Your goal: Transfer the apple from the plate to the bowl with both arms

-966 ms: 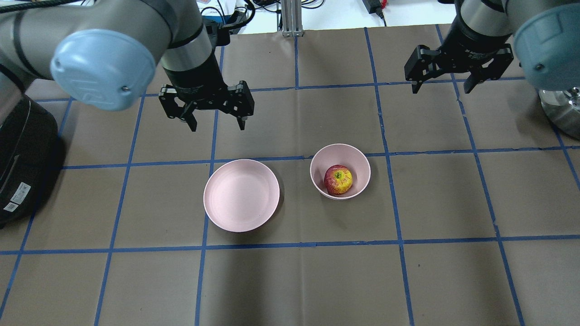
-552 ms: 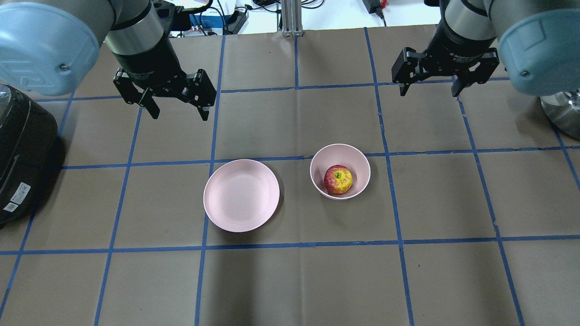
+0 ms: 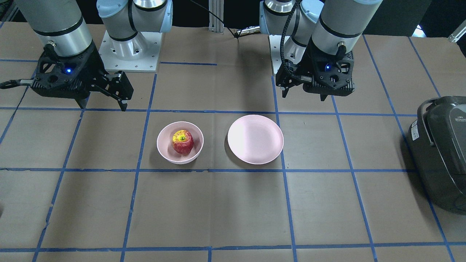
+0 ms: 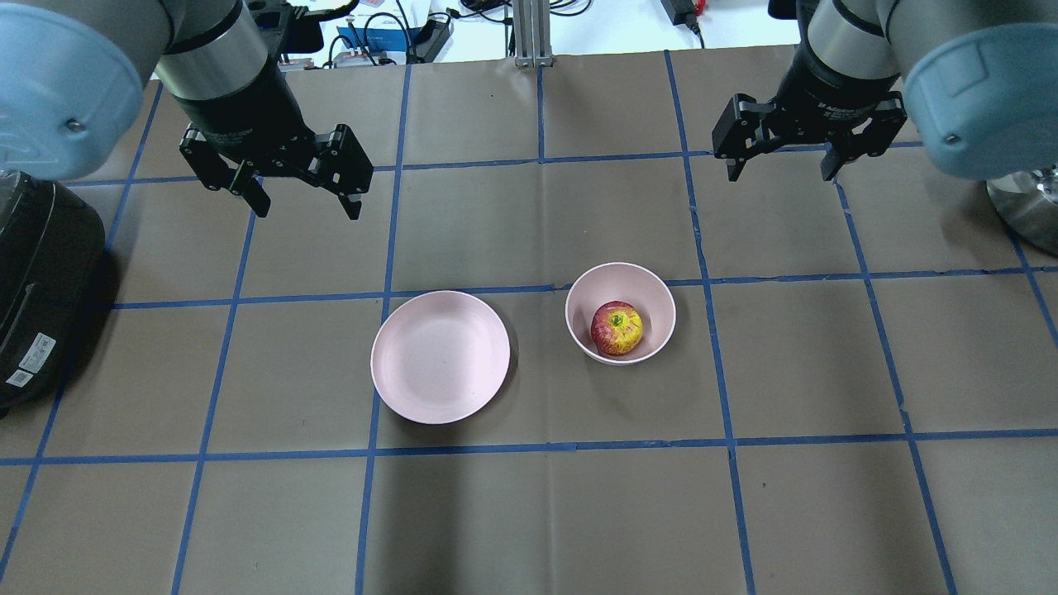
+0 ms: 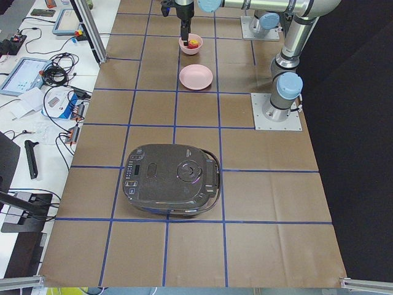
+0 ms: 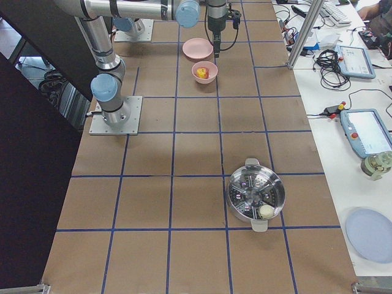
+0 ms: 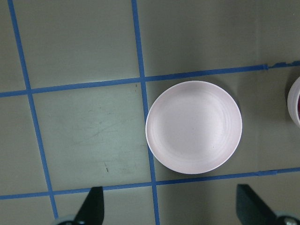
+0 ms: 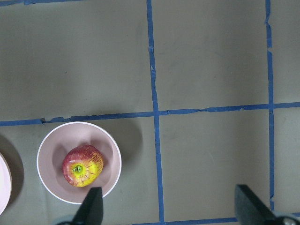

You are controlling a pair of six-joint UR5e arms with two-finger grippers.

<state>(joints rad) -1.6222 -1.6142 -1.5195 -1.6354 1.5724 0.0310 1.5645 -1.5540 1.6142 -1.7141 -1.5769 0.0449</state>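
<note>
From overhead I saw the apple [image 4: 617,328] resting inside the bowl [image 4: 655,299], and the plate [image 4: 440,357] lay just left of the bowl on the table [image 4: 537,512], not touching it. The left tool [image 4: 309,211] hung above the table, beyond the bowl and well off to its left, its fingers spread wide and gripping nothing. The right tool [image 4: 779,175] hung beyond the bowl and to its right, equally wide apart and gripping nothing. The front-facing view showed the apple stem-dimple up in the bowl, with both tools well apart from it. My left wrist camera looked down on the plate, with a sliver of the bowl's rim beside it. My right wrist camera showed the apple in the bowl, outside the parted fingers.
</note>
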